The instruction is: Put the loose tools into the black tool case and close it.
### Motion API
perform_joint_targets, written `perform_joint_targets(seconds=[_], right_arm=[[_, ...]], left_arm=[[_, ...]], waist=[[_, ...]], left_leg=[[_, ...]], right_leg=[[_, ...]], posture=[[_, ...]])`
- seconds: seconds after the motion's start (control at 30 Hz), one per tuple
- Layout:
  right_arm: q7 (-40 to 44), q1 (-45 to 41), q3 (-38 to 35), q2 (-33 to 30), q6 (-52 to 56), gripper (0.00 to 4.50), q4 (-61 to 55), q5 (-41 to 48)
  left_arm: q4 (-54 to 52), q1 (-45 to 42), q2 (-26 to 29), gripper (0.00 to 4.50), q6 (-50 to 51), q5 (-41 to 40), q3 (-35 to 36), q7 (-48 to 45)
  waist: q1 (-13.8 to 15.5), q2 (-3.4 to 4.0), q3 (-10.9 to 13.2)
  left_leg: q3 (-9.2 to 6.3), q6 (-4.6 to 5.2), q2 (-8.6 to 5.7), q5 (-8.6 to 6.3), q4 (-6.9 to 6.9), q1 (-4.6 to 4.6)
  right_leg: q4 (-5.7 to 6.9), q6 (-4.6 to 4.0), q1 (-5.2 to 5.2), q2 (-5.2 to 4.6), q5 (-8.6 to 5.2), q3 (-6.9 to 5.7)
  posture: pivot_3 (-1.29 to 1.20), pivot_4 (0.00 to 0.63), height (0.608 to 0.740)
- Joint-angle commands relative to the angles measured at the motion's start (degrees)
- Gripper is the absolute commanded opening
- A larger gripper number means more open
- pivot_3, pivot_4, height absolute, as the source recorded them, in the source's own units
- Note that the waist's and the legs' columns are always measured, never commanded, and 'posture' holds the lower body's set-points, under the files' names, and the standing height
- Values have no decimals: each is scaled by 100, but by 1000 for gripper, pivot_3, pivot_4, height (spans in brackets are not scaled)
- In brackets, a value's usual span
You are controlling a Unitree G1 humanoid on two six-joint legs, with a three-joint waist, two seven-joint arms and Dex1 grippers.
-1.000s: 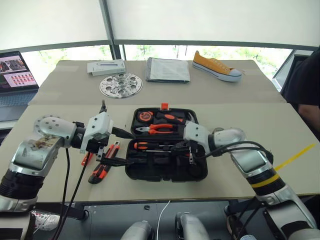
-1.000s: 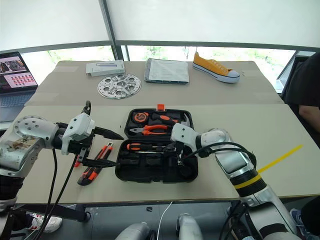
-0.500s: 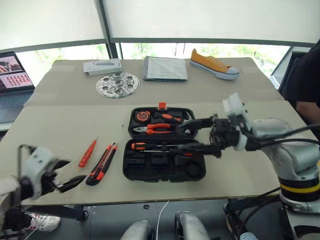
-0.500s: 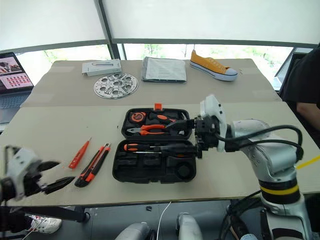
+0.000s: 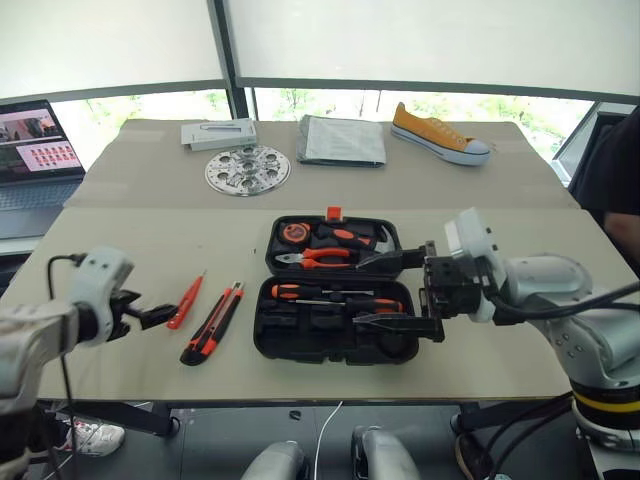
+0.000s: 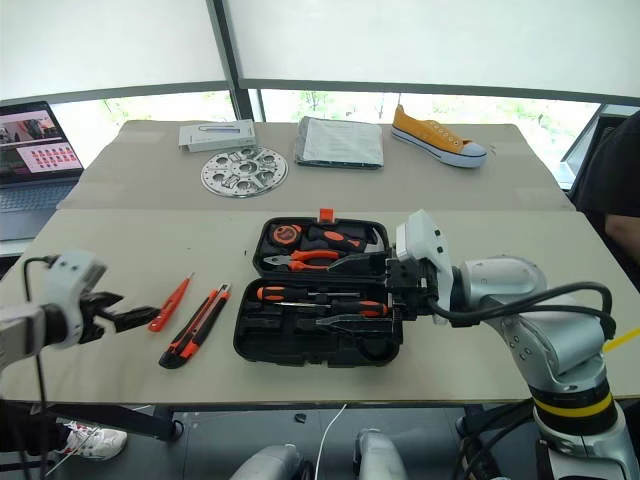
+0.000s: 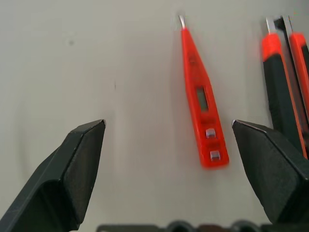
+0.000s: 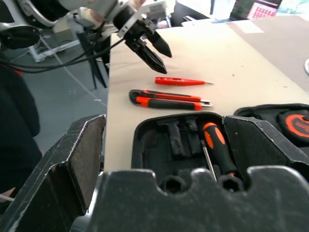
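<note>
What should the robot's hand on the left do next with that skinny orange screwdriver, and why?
Probably lower the open left gripper onto the slim orange screwdriver and close. It lies loose on the table, between the fingers, outside the open black tool case.

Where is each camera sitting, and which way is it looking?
Left eye and right eye views: on the head, looking forward and down at the open black plastic tool case on the beige table; both arms show, with the open left gripper and open right gripper.
Left wrist view: on the left wrist, looking down between its two fingers at the slim all-orange screwdriver.
Right wrist view: on the right wrist, looking across the case towards the left gripper.
Shared: the slim screwdriver appears in every view.
</note>
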Motion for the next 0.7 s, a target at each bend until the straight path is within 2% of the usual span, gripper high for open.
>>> perform_joint_targets(seconds=[0.03, 0.13, 0.23, 0.27, 0.53, 0.63, 0.7], right_arm=[[-175, 78, -106, -53, -91, 4484, -339, 109], [-268, 159, -111, -88, -86, 4484, -447, 140], [-358, 173, -121, -115, -70, 4500, -497, 180], [-379, 173, -133, -122, -61, 4500, -503, 199], [-419, 263, -212, -289, -102, 4500, -497, 195], [-425, 324, -237, -450, -5, 4500, -461, 213], [-381, 413, -260, -605, 59, 4500, -446, 233]], left_arm=[[529, -380, 15, 4500, -219, 263, -620, 67], [811, -656, -80, 4500, -163, 276, -986, 12], [965, -759, -104, 3816, -217, 314, -1198, -33], [977, -774, -103, 3348, -204, 301, -1228, -50], [927, -735, 19, 496, -306, 233, -1220, -243], [672, -952, 192, 429, -875, 109, -1237, -785], [484, -1166, 283, 429, -1602, 80, -1326, -1315]], waist=[[-63, 0, 0], [-88, 0, 0], [-62, 1, 0], [-54, 1, 0], [-50, 1, 0], [-44, 0, 0], [-23, -6, 4]], left_leg=[[0, 1, 0, 1, 0, 0], [-1, 7, -6, 3, -5, 1], [0, -7, -7, -4, -4, 12], [0, -8, -6, -4, -4, 18], [4, -7, -6, -4, -4, 28], [3, -7, -6, -4, -5, 26], [3, -8, -6, -4, -5, 22]], right_leg=[[1, 0, -1, 0, 0, -2], [0, 0, -8, 4, 1, -2], [-3, 0, -5, 4, 0, 1], [-3, 0, 1, 4, 0, 5], [1, 2, 6, 5, -1, 45], [-1, 2, 4, 5, -1, 44], [-3, 2, 3, 4, -1, 41]], posture=[[0, 150, 740], [0, 150, 740], [0, 150, 740], [0, 150, 740], [0, 150, 740], [0, 150, 740], [0, 150, 740]])
